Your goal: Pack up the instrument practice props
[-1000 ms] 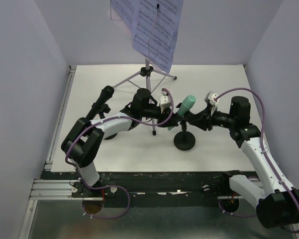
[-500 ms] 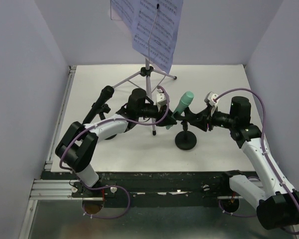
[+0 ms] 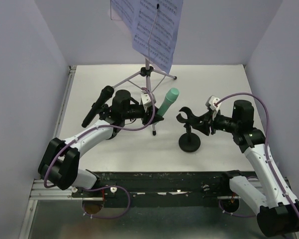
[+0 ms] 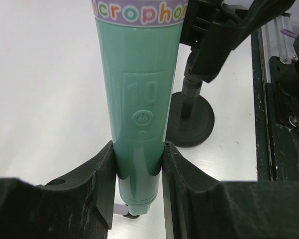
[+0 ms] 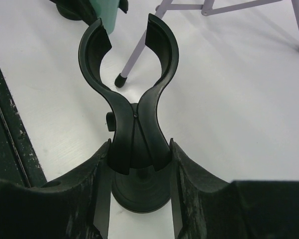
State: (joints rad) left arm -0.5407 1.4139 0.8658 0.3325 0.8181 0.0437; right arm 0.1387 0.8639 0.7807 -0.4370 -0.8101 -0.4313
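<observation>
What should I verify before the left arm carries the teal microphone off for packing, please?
1. Grip: the left gripper has its jaws closed on both sides of the teal microphone, near its lower end: ok.
2. Microphone free of the clip holder: the cradle is empty: ok.
3. Holder standing on its round base: ok.
4. Holder released: the right gripper has its jaws flanking the clip's handle with no visible gap: not ok.
5. Room beside the tripod pole: the microphone sits close to it and the gap is unclear: cannot tell.
</observation>
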